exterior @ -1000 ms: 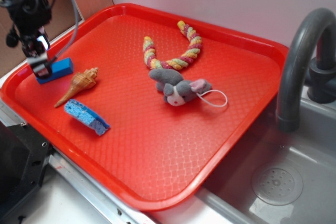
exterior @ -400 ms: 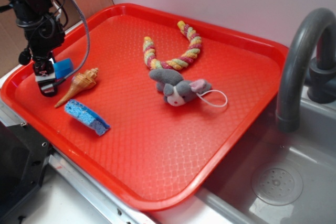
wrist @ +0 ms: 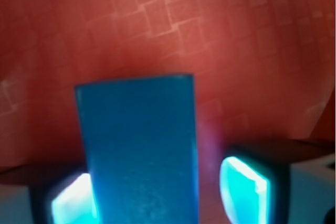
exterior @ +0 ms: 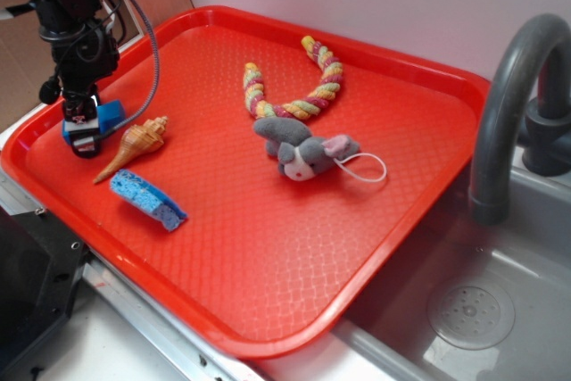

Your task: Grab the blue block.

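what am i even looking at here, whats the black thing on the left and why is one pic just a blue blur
The black thing is a small robot arm; its grasping end, the pincer, is lowered over a blue block at the left edge of a red tray.

The wide picture comes from a camera standing outside the robot. The blurry one comes from a camera on the arm's wrist, looking down past the pincer. The big blue shape there is the same blue block, seen close up, with one pincer finger on either side. A gap shows on the right, so the block is not yet clamped.

Also on the tray: a seashell, a blue sponge piece, a braided rope and a grey stuffed animal. A grey faucet and sink lie to the right.
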### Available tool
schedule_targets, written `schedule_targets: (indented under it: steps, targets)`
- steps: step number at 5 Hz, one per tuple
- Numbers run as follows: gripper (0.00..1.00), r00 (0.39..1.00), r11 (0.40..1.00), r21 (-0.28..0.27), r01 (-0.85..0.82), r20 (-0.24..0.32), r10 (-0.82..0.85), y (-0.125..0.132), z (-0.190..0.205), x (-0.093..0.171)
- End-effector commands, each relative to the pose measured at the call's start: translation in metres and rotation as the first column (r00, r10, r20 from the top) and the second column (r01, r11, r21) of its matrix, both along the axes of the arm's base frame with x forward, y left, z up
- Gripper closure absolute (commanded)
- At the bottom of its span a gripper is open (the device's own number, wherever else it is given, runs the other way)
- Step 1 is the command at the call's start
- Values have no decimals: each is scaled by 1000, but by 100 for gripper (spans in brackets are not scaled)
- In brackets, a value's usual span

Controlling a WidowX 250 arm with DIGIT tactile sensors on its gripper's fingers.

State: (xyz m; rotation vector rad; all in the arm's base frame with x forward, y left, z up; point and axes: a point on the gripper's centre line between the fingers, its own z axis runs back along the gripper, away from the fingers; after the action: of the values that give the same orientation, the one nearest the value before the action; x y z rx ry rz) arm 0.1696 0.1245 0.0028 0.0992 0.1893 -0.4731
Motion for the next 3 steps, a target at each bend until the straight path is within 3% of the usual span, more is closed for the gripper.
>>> schedule_targets:
  steps: [1, 3]
  targets:
    - [100, 999, 996, -67, 50, -9, -51, -5, -18, 9]
    - [100, 971, 975, 6, -223, 91, 222, -8, 63, 29]
